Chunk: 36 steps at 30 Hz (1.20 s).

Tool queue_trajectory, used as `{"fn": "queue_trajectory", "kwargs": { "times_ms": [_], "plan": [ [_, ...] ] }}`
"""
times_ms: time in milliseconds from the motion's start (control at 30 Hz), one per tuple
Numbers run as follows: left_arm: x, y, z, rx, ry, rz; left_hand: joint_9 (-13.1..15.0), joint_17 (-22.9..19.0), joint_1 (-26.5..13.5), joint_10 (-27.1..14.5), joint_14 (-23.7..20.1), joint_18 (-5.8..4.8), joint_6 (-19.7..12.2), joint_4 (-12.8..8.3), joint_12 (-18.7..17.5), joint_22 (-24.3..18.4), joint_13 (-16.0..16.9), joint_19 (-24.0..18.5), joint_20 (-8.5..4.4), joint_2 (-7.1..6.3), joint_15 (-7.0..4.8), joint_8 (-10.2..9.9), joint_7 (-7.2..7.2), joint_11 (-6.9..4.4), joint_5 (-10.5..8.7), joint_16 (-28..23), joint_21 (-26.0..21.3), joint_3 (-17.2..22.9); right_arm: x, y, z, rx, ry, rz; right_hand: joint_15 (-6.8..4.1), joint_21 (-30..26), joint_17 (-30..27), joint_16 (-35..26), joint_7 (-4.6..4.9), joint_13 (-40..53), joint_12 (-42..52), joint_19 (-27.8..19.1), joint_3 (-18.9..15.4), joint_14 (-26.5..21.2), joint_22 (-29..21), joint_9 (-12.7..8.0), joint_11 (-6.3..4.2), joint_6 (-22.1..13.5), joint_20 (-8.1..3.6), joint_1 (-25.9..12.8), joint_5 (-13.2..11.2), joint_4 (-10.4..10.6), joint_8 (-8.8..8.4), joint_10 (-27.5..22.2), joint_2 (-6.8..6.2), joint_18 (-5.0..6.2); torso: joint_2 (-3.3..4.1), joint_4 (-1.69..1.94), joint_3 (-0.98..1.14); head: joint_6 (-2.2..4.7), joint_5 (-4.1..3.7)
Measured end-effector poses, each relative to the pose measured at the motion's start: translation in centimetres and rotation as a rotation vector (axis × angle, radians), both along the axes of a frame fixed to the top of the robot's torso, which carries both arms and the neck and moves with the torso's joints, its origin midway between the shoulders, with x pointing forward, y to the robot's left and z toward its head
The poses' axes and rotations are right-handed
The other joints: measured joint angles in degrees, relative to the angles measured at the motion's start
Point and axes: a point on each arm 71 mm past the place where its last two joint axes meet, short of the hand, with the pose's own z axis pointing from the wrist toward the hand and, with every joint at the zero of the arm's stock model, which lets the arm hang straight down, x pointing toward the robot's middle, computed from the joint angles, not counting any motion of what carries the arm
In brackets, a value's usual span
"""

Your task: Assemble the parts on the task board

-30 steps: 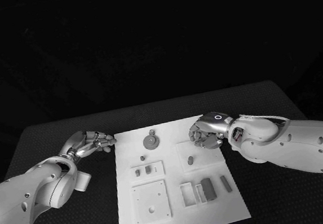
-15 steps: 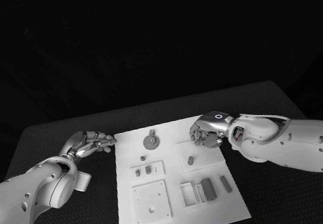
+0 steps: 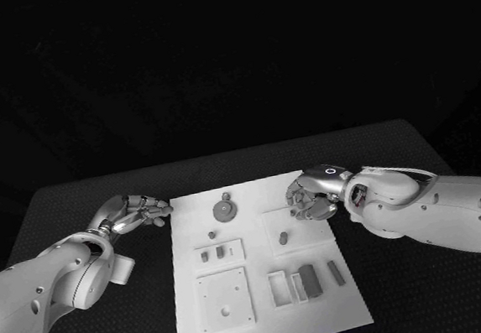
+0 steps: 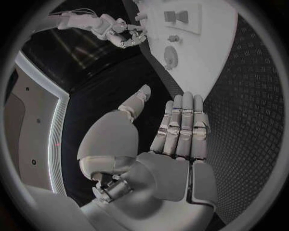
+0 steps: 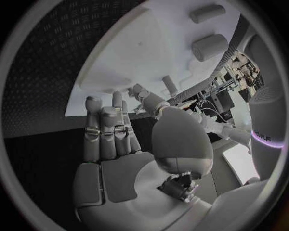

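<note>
The white task board [image 3: 269, 315] lies in the middle of the table. On it are a round grey piece [image 3: 224, 210], a small peg [image 3: 213, 235], a slotted plate [image 3: 220, 253], a square plate [image 3: 225, 298] and a short peg [image 3: 284, 236] on a raised plate. Several grey blocks [image 3: 309, 281] lie to the right of the square plate. My left hand [image 3: 137, 209] hovers off the board's far left corner, fingers straight and together [image 4: 180, 130], holding nothing. My right hand [image 3: 314, 192] hangs over the board's far right edge with nothing in its fingers [image 5: 111, 130]. The short peg stands just beside it.
Black textured table [image 3: 86, 198] surrounds the board on all sides. In the left wrist view the board [image 4: 204, 53] and the round piece [image 4: 171, 56] lie ahead of the fingers, with my right hand [image 4: 120, 31] beyond. Two grey pegs [image 5: 210, 46] stand on the board ahead of the right hand.
My right hand has drawn slightly to the right, away from the short peg, which now stands free of it. The left hand has not moved.
</note>
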Motion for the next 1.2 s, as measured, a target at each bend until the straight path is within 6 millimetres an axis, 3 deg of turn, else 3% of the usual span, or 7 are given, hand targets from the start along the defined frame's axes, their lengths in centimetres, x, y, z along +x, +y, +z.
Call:
{"fn": "queue_trajectory", "kwargs": {
  "times_ms": [67, 200, 333, 467, 600, 767, 1200],
  "plan": [
    [0.0, 0.0, 0.0, 0.0, 0.0, 0.0, 0.0, 0.0, 0.0, 0.0, 0.0, 0.0, 0.0, 0.0, 0.0, -0.05, 0.0, 0.0, 0.0, 0.0, 0.0, 0.0, 0.0, 0.0, 0.0, 0.0, 0.0, 0.0, 0.0, -0.1, 0.0, -0.002, 0.003, -0.001, 0.92, -0.77, -0.63, -0.99, 0.57, -1.16, -1.42, -0.92, 0.46, -0.93, 0.0, -0.3, 0.12, -0.76, 0.5, 0.23, 0.0, 0.65, -0.77, -0.91, -1.11, 0.01, 0.01, 0.01, 0.0, -0.04, -0.02],
    [0.0, 0.0, 0.0, 0.0, 0.001, 0.0, 0.0, 0.06, 0.0, 0.0, 0.0, 0.0, 0.0, -0.16, 0.0, -0.05, 0.0, 0.0, 0.0, 0.0, 0.0, 0.0, 0.0, 0.0, 0.0, 0.0, 0.0, -0.16, -0.2, 0.3, 0.0, 0.0, 0.005, 0.009, 1.74, -1.37, -1.39, -1.36, 1.47, -2.73, -2.96, -1.62, 0.89, -1.76, 0.0, -1.07, 1.58, -3.13, 1.03, 0.76, 0.0, 1.37, -2.13, -3.15, -2.89, -0.01, 0.02, 0.01, 0.0, -0.13, -0.06],
    [0.0, 0.0, 0.0, 0.0, 0.001, 0.0, 0.0, 0.06, 0.0, 0.0, 0.0, 0.0, 0.0, -0.16, 0.0, -0.06, -0.06, 0.0, 0.0, 0.0, 0.0, 0.0, 0.0, 0.0, 0.0, -0.22, 0.0, -0.16, -0.4, 0.7, 0.1, -0.002, 0.0, 0.026, 1.8, -1.42, -1.65, -1.36, 1.57, -3.32, -3.12, -1.81, 0.91, -1.81, 0.0, -1.13, 1.87, -3.41, 1.22, 1.22, 0.0, 1.38, -2.07, -3.44, -3.16, -0.02, 0.02, 0.01, 0.0, -0.18, -0.1],
    [0.0, 0.0, 0.0, 0.001, 0.001, 0.0, 0.01, 0.12, 0.0, 0.0, 0.0, 0.0, 0.0, -0.16, 0.0, -0.11, -0.06, 0.0, 0.0, 0.0, 0.0, 0.0, 0.0, 0.0, 0.0, -0.23, 0.0, -0.16, -0.6, 1.1, 0.2, -0.01, -0.016, 0.045, 1.61, -1.42, -2.0, -1.38, -0.47, -3.72, -2.4, -1.8, 0.77, -1.62, 0.0, -0.68, 2.62, -1.35, 1.23, 2.76, 0.0, 0.75, -0.22, -2.71, -1.61, -0.02, 0.02, 0.02, 0.0, -0.19, -0.14],
    [0.1, 0.1, 0.0, 0.001, 0.001, 0.0, 0.01, 0.29, 0.0, 0.0, 0.21, 0.0, 0.0, -0.16, 0.0, -0.2, -0.06, 0.21, 0.21, 0.0, -0.22, 0.0, 0.01, 0.0, 0.0, -0.23, 0.0, -0.16, -0.7, 1.4, 0.3, -0.018, -0.042, 0.06, 1.18, -1.42, -2.6, -1.38, -0.95, -4.24, -1.89, -1.81, 0.61, -1.19, 0.0, -0.47, 3.26, 2.79, 1.24, 3.45, 0.0, -0.1, 1.14, -1.9, 0.66, -0.04, 0.02, 0.04, 0.01, -0.23, -0.18],
    [0.1, 0.0, 0.0, 0.0, 0.002, -0.001, 0.01, 0.38, 0.0, 0.0, 0.21, 0.0, 0.01, -0.16, 0.0, -0.27, -0.11, 0.42, 0.01, 0.0, -0.22, 0.13, 0.01, 0.0, 0.0, -0.23, 0.0, -0.16, -0.7, 1.5, 0.3, -0.039, -0.072, 0.072, -0.08, -1.79, -3.87, -2.48, -2.31, -4.85, -1.12, -1.23, 0.99, 0.11, 0.0, -0.15, 1.79, 6.05, 0.89, 4.41, 0.0, -1.25, 2.52, 1.57, 4.3, -0.02, 0.02, 0.05, 0.01, -0.28, -0.21],
    [0.1, 0.0, -0.1, 0.0, 0.004, -0.003, 0.01, 0.55, -0.2, 0.0, 0.21, 0.0, 0.01, 0.0, 0.0, -0.38, -0.11, 0.42, 0.01, 0.2, -0.22, 0.21, 0.01, 0.0, 0.0, -0.23, 0.0, -0.31, -0.9, 1.9, 0.0, -0.089, -0.093, 0.093, -0.19, -4.09, -6.11, -5.79, -2.23, -7.29, -2.62, -1.81, 1.14, -0.87, -0.39, -0.29, 1.9, 6.54, 1.45, 4.69, 0.0, -1.41, 2.52, 2.08, 4.58, 0.24, 0.0, 0.04, 0.02, -0.35, -0.23]
  ]
}}
